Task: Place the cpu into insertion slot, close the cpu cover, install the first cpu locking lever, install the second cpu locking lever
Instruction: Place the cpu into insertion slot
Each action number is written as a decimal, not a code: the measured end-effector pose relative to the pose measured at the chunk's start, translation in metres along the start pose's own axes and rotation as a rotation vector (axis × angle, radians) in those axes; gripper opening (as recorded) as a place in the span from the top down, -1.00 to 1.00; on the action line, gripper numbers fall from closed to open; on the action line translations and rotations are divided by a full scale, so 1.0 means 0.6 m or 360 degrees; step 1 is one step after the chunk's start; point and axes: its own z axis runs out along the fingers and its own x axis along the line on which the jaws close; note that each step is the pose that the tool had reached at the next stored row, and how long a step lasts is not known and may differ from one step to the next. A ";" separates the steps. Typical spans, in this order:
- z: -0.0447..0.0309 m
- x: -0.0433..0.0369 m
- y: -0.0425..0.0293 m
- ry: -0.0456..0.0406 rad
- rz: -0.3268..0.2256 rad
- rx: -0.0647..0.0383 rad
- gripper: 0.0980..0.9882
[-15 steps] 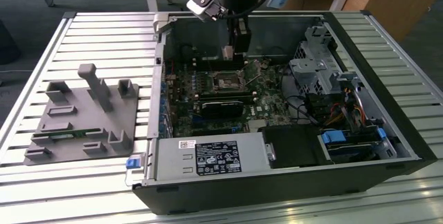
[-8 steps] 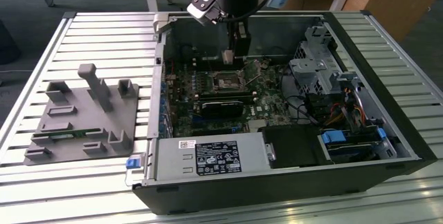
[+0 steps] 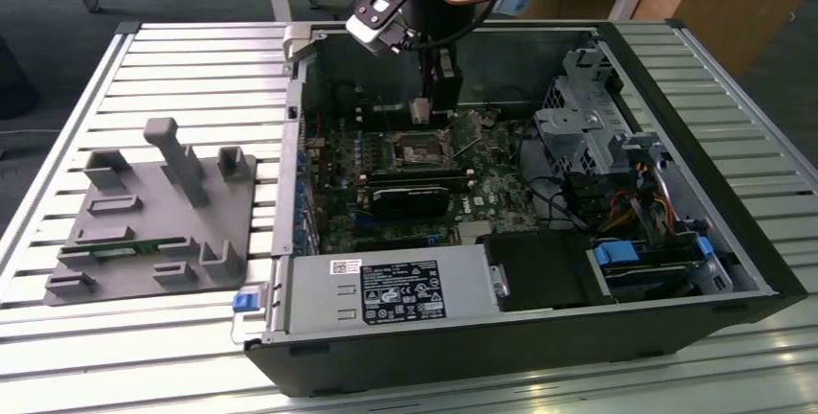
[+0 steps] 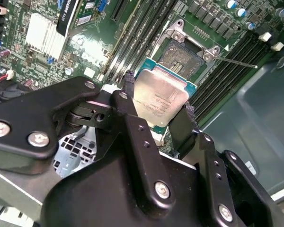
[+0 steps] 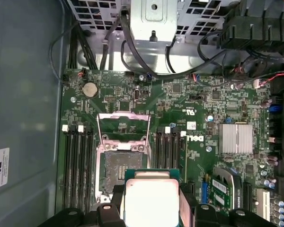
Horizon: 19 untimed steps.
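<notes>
Two black fingers (image 4: 130,94) of the gripper (image 4: 158,101) pinch the cpu (image 4: 163,92) by opposite edges. Its dull metal top faces up and it sits about level with the board. I judge that edge hold is chosen to leave the underside bare and the chip flat. In the first wrist view the same chip (image 5: 151,203) sits between the finger pads, above the board and not yet seated.

Just beyond it lies the insertion slot (image 5: 119,168), its dark centre uncovered and nothing in it. The chip hangs near the slot but apart from it, offset to one side. The cpu cover (image 5: 123,124) stands swung up at the slot's far end, which I take to be why the socket is open to reach. A thin metal rod (image 4: 236,61) juts out beside the socket; it may be a locking lever, but I can't be sure. Long memory slots (image 5: 75,161) flank the socket on both sides.

Farther out, the exterior view shows the arm reaching down into the open computer case (image 3: 715,194). A grey fixture tray (image 3: 153,213) lies on the table at the exterior view's left, well apart from the work.
</notes>
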 end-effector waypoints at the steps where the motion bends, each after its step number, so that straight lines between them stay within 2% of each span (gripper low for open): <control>1: 0.001 0.000 0.000 0.0000 0.0000 0.0000 0.00; 10: 0.013 0.001 0.000 0.0000 0.0000 0.0000 0.00; 15: 0.021 0.006 -0.001 0.0001 -0.0004 -0.0001 0.00; 19: 0.027 0.007 -0.001 0.0005 -0.0070 -0.0003 0.00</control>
